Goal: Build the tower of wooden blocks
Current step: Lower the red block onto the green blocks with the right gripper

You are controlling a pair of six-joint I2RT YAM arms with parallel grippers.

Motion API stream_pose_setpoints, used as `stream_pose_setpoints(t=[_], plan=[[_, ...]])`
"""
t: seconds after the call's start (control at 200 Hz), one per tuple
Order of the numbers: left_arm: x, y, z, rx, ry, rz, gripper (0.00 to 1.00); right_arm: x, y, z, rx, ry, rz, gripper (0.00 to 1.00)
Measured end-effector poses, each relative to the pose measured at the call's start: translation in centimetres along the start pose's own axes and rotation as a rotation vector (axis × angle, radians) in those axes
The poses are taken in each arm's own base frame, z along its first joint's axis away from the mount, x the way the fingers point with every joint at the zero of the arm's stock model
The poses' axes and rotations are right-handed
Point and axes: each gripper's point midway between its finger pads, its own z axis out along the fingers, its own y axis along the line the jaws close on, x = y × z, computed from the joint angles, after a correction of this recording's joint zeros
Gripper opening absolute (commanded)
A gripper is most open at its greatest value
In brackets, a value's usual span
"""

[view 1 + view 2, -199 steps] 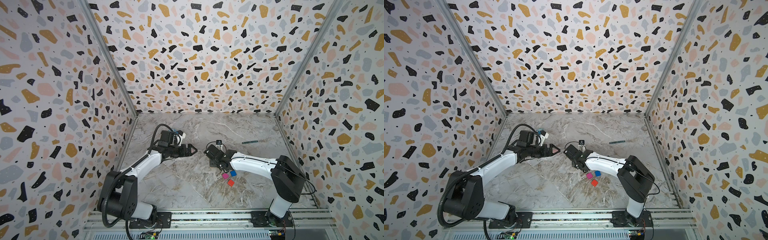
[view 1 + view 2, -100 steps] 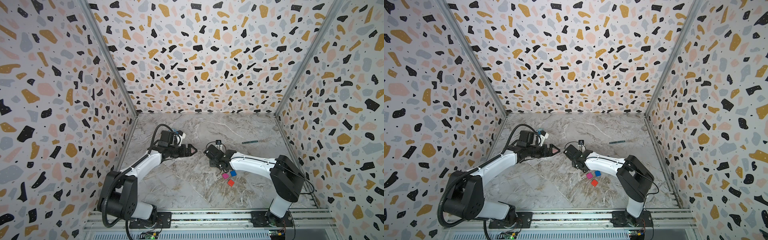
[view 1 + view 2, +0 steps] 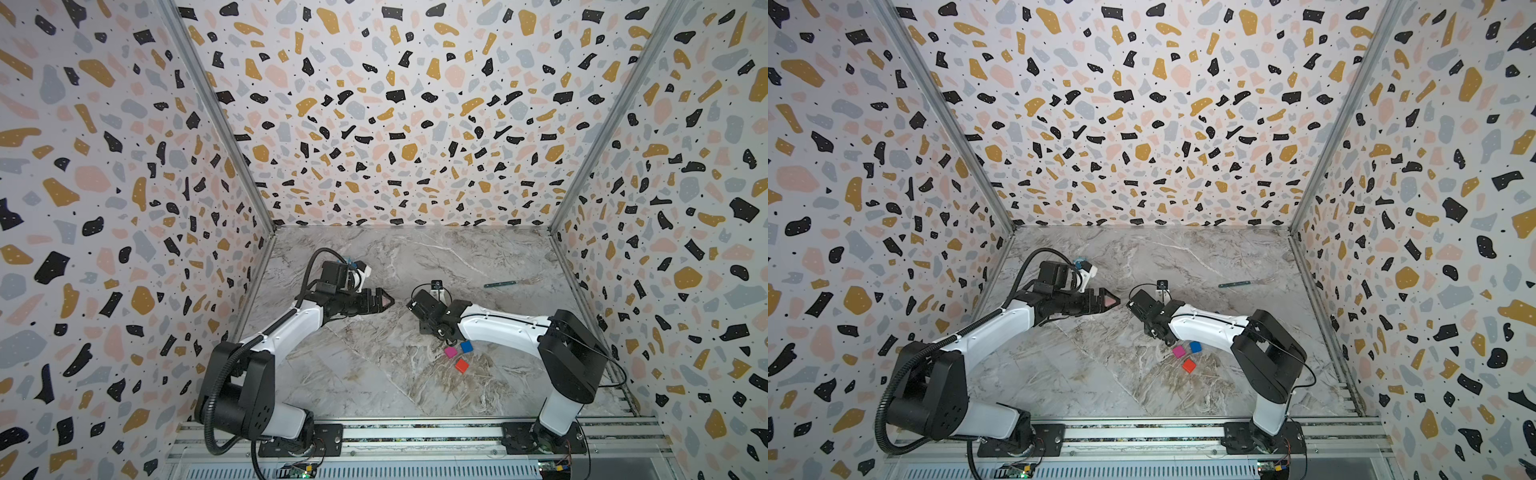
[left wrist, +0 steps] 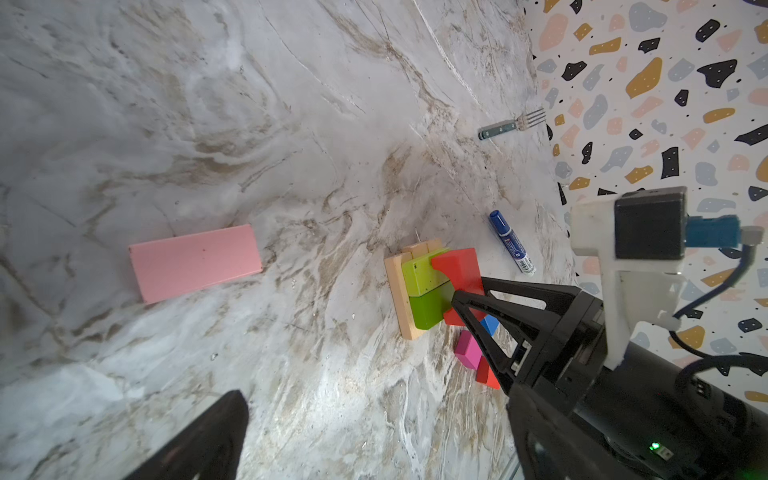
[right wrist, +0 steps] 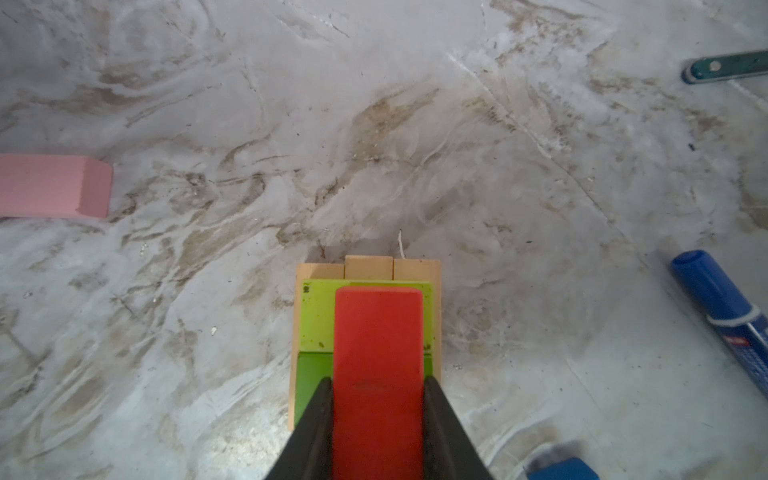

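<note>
The red oblong (image 5: 377, 332) is clamped lengthwise between the black fingers (image 5: 316, 424) of the right gripper (image 5: 378, 380), whose jaws are pressed against its long sides. It is held over the tower (image 4: 426, 309) — so far a square tan base (image 5: 368, 266) of three plain oblongs laid side by side, topped by two lime-green pieces, the paler green block (image 5: 318, 316) farther from the right wrist camera and the darker green block (image 5: 309, 386) nearer it. The red oblong is lined up down the middle of the green layer, across the seam between the two greens. Whether it is already touching them or is kept just above them cannot be told from the wrist views. In both top views the tower is hidden beneath the right gripper, which is placed near the middle of the marble table (image 3: 374, 374). The left gripper (image 3: 380, 300) is seen opposite it, jaws spread wide and nothing gripped. The pink oblong (image 4: 195, 262) is laid flat on the table, well apart from the tower, on the left gripper's side. Three cubes — the blue cube (image 3: 466, 346), the magenta cube (image 3: 450, 352) and the orange-red cube (image 3: 461, 365) — are clustered on the table near the tower, just beside the right arm. A blue-capped marker pen (image 4: 511, 243) is laid near the tower, and a fork (image 3: 500, 285) is seen farther off, towards the right wall.
</note>
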Motion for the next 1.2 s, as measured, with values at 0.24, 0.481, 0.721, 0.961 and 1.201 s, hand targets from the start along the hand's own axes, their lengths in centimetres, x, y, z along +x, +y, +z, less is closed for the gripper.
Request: stream_pose_setpoints(t=[0.24,0.481,0.721,0.961,1.201], plan=[[0.0,0.03,0.0,-0.002,0.0,0.0,0.98,-0.03,0.05,-0.01,-0.002,-0.001,0.001,0.05],[0.0,0.04,0.0,-0.002,0.0,0.0,0.98,-0.05,0.06,0.01,-0.002,-0.002,0.001,0.05],[0.04,0.06,0.0,-0.003,0.001,-0.001,0.98,0.01,0.27,0.36,0.002,0.002,-0.002,0.04],[0.04,0.06,0.0,-0.003,0.001,-0.001,0.98,-0.04,0.32,0.37,0.002,0.001,-0.002,0.04],[0.05,0.06,0.0,-0.003,0.002,-0.001,0.98,-0.03,0.32,0.38,0.002,0.001,-0.002,0.04]])
